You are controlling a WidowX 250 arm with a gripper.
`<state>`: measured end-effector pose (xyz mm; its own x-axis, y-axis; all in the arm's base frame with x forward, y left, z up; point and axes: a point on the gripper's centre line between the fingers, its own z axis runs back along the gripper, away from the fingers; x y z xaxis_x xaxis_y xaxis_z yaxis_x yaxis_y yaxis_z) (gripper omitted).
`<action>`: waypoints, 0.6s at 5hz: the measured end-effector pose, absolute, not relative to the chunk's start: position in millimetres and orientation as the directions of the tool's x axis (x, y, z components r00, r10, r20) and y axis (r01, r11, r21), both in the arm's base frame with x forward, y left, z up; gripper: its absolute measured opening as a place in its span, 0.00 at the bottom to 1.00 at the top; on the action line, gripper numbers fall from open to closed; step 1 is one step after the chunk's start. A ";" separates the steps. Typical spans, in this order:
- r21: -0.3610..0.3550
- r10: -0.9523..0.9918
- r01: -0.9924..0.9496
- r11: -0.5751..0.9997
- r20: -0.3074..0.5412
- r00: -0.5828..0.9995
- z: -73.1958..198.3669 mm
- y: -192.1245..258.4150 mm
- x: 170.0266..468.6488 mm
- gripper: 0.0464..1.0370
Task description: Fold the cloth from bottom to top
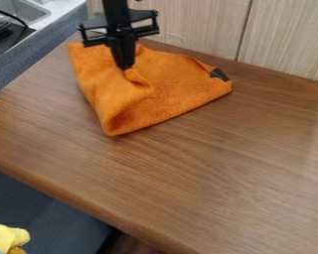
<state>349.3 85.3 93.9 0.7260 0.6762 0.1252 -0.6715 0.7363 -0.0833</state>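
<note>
Up toward the top of the view, left of centre, there's the black gripper (125, 65), pointing straight down into the orange cloth (165, 92)! Its fingers (120, 52) are drawn together into one narrow dark column, and right at the tips the fabric bunches up in a small rounded ridge: that's a pinch, the gripper closed on the cloth. And look where it has hold, well inside the outline, toward the upper left part of the fabric, away from the lower point.

Now to the cloth itself, lying on the far part of the brown wooden table (221, 168), toward the panelling. One corner points down toward the near side, the left edge climbs to the upper left, and over at the right corner sits a black tag (218, 74), just by the raised, curling upper edge. Soft folds and creases run down from the grip toward that lower point.

The table shows plain wood grain, with a rounded near edge slanting down to the right and a pale sheen at the right side. Behind it stands the light wood-grain panelling (284, 39), split by a dark seam. Off to the upper left, a grey sink (22, 7) beside a white edge, a black cable (10, 15) curving over dark gear. Down in the lower left corner, something soft and yellow (6, 235) against a dark blue-grey surface (45, 206)!
</note>
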 end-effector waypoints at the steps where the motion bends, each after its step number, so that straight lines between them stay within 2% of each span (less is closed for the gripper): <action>1: -0.094 0.675 -0.669 0.738 0.083 0.733 74.6 81.4 361.8 0.02; 3: -0.076 0.639 -0.635 0.768 0.047 0.768 43.3 56.7 376.9 0.05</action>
<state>376.9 56.7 43.3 0.7675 0.6393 0.0466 -0.6354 0.7684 -0.0764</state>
